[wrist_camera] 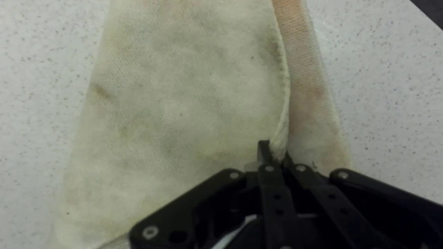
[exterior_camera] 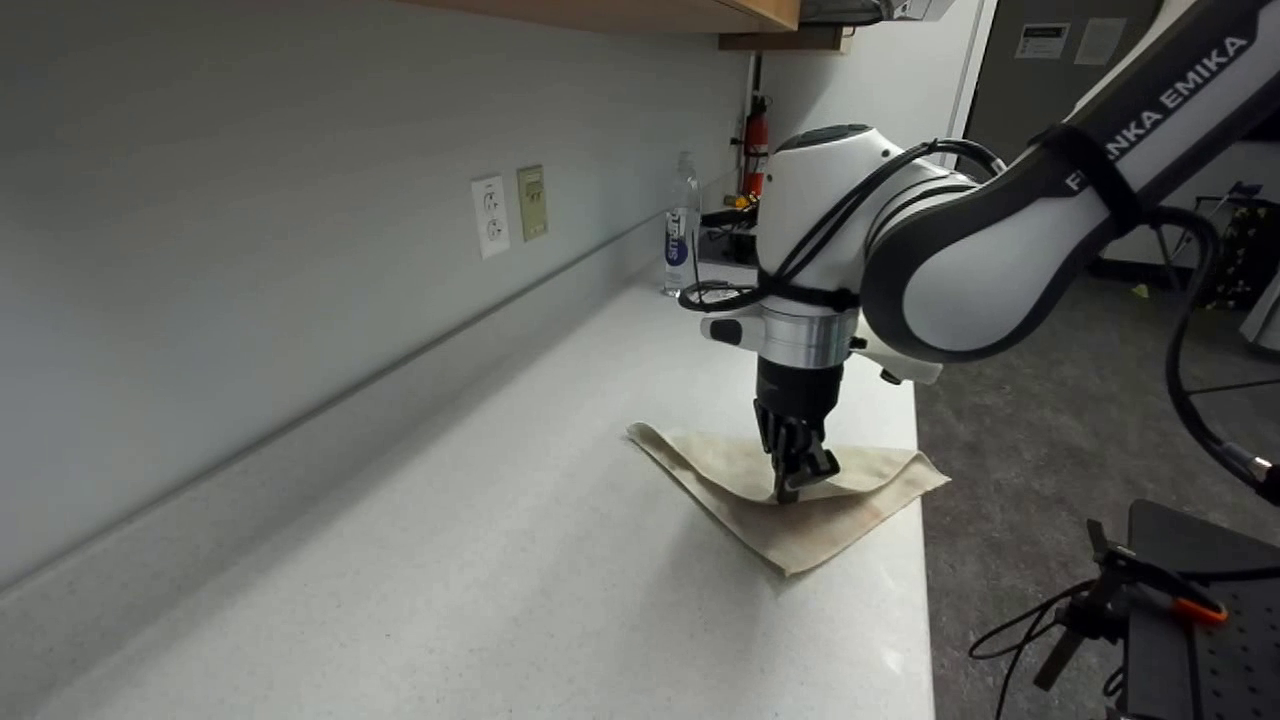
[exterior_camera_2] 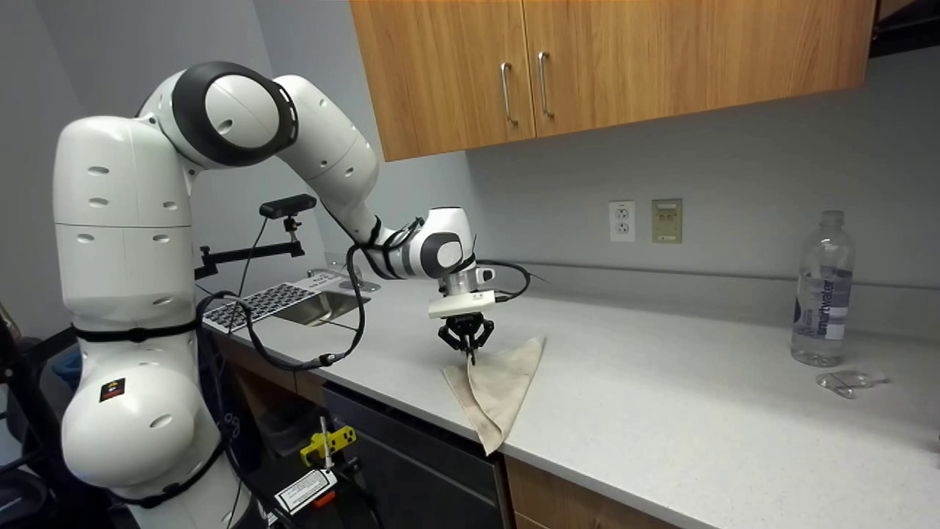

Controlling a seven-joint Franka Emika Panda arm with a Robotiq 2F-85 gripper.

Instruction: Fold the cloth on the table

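The beige cloth (exterior_camera: pixel 800 540) lies on the white table (exterior_camera: pixel 450 560), partly folded over, with a top layer lying above a lower layer. It also shows in an exterior view (exterior_camera_2: pixel 507 375), where one corner reaches the table's front edge. In the wrist view the cloth (wrist_camera: pixel 180 90) has a raised hem and faint reddish stains on the lower layer. My gripper (exterior_camera: pixel 788 492) points down at the cloth, also in an exterior view (exterior_camera_2: pixel 471 358). In the wrist view the gripper's fingertips (wrist_camera: pixel 276 155) are shut on the top layer's edge. The gripper hides the pinched part.
A water bottle (exterior_camera: pixel 682 230) stands by the wall, also in an exterior view (exterior_camera_2: pixel 822 294). Clear glasses (exterior_camera_2: pixel 852 380) lie near it. A sink (exterior_camera_2: pixel 321 308) is set in the counter. Wooden cabinets (exterior_camera_2: pixel 617 66) hang above. The table's front edge runs close beside the cloth.
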